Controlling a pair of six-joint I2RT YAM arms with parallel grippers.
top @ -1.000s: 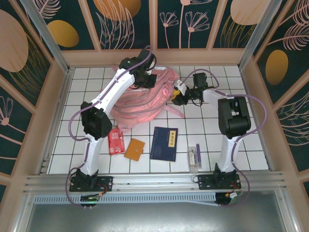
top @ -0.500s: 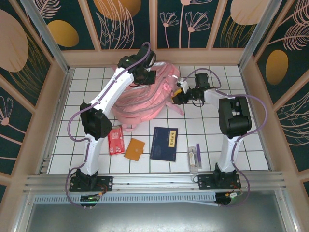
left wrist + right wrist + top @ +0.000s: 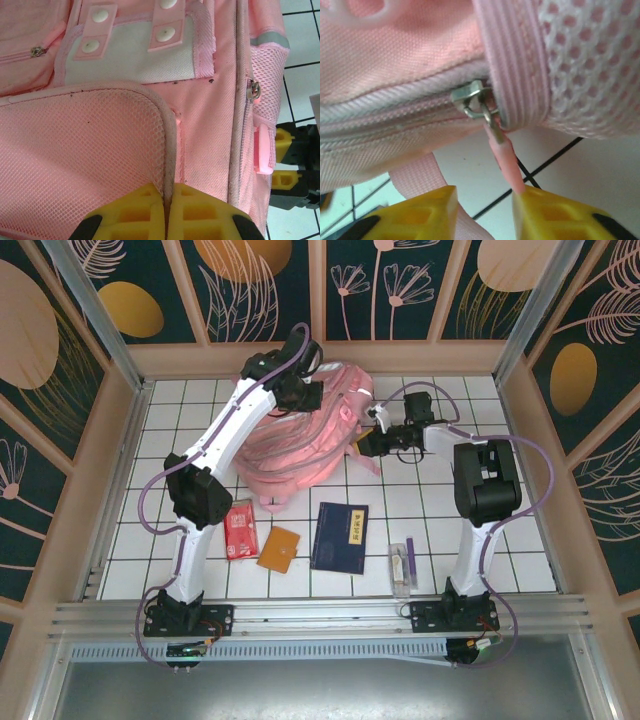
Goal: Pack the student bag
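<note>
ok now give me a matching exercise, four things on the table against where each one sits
Things:
1. student bag
2. red packet
3. dark blue book
4. clear case

Places:
a. second from the right in the near row
b. far side, behind the rest
c. leftmost in the near row
d. between the orange pad and the clear case

Pairs: 1-b, 2-c, 3-d, 4-a
</note>
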